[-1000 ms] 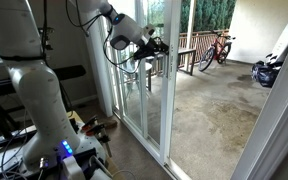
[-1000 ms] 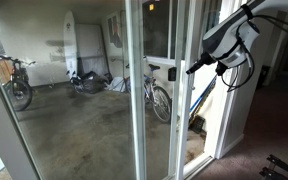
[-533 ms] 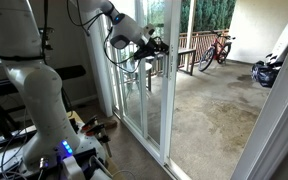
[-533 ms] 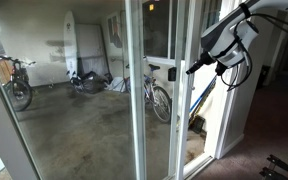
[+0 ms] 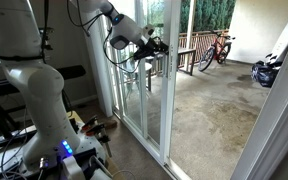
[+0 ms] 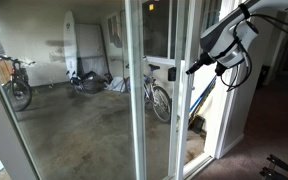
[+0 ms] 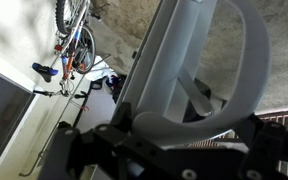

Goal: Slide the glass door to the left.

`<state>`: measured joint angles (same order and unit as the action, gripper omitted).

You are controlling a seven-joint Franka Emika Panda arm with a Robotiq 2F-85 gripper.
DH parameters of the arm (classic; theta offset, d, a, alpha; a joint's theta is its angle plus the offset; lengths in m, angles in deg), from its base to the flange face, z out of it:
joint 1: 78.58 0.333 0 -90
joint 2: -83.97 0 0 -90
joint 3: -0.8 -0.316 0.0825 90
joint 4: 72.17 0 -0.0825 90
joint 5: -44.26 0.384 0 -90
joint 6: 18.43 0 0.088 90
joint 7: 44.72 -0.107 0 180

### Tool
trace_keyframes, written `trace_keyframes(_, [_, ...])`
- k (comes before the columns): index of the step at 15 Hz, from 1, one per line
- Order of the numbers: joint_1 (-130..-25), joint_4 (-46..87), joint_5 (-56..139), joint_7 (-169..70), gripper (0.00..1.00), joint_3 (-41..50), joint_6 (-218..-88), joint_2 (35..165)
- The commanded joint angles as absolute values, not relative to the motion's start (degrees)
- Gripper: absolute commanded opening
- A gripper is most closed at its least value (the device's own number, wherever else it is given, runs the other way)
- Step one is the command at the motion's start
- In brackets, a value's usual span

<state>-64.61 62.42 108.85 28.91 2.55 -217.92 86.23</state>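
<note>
The glass door (image 5: pixel 171 95) is a tall clear panel in a slim white frame. It also shows in an exterior view (image 6: pixel 180 120). Its grey curved loop handle (image 7: pixel 246 60) fills the wrist view, against the white upright (image 7: pixel 169 50). My gripper (image 5: pixel 158 45) is at the door's upright edge at handle height, and shows in an exterior view (image 6: pixel 192 68). In the wrist view the dark fingers (image 7: pixel 184 140) sit on either side of the handle's lower end and are open.
Similar fixed white-framed glass panels (image 6: pixel 74 120) stand beside the door. Outside on the concrete patio are bicycles (image 5: pixel 214 50) (image 6: pixel 159 98) and a surfboard (image 6: pixel 70 45). The robot's white base (image 5: pixel 45 151) and floor cables (image 5: pixel 94 128) are indoors.
</note>
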Motion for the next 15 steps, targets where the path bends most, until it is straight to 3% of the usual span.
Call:
trace_keyframes(1, [-60.72,59.05,108.61,33.06,1.0,0.86,-217.96,89.58])
trace_keyframes(15, [-56.85,57.41,103.75,22.04,1.0,-1.09,-218.14,88.97])
